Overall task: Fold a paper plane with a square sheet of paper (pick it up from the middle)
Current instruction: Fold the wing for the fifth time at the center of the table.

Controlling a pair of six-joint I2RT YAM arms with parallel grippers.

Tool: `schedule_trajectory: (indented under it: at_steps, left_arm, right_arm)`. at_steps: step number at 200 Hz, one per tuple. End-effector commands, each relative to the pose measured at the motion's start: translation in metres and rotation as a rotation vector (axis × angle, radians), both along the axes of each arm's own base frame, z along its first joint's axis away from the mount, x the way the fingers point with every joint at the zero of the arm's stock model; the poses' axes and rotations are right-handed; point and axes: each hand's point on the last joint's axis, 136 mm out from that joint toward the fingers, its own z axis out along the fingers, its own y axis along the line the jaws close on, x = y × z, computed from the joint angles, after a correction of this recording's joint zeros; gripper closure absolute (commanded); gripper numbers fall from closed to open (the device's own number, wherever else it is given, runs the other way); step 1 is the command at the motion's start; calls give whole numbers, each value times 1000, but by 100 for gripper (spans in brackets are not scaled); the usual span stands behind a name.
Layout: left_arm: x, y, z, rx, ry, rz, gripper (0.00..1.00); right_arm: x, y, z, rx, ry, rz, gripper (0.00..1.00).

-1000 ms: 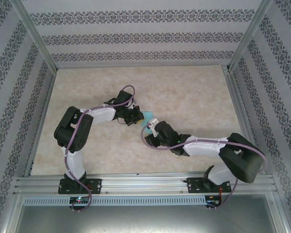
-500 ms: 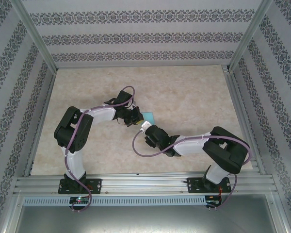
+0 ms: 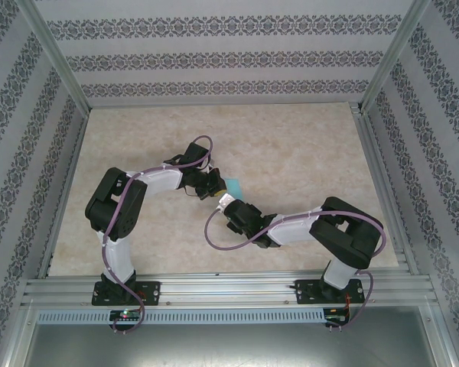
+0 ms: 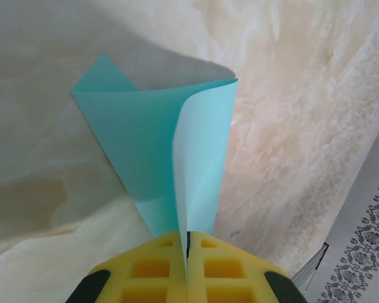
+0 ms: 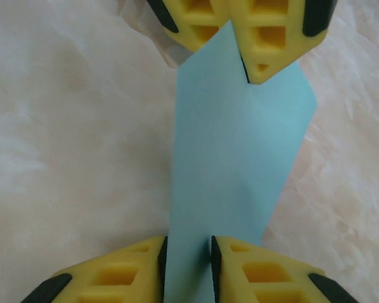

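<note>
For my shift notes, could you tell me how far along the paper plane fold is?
Done: the sheet is off the table and curled over itself. In hand: the left gripper pinches one end; the right gripper straddles the other, jaws apart. Left: pressing the folds; no dart shape yet.

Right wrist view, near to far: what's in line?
right fingers → paper → left fingers
</note>
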Motion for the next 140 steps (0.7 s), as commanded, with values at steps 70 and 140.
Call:
schedule_trajectory:
  at_steps: [70,140]
  left_arm:
    - [5,12,23,40,-41,16,77]
    - [-2,73,53,267,-143,148,36]
  right_arm:
    - [6,1,13,24,-53,-32,100]
    - [0,20,24,293,104,-5,100]
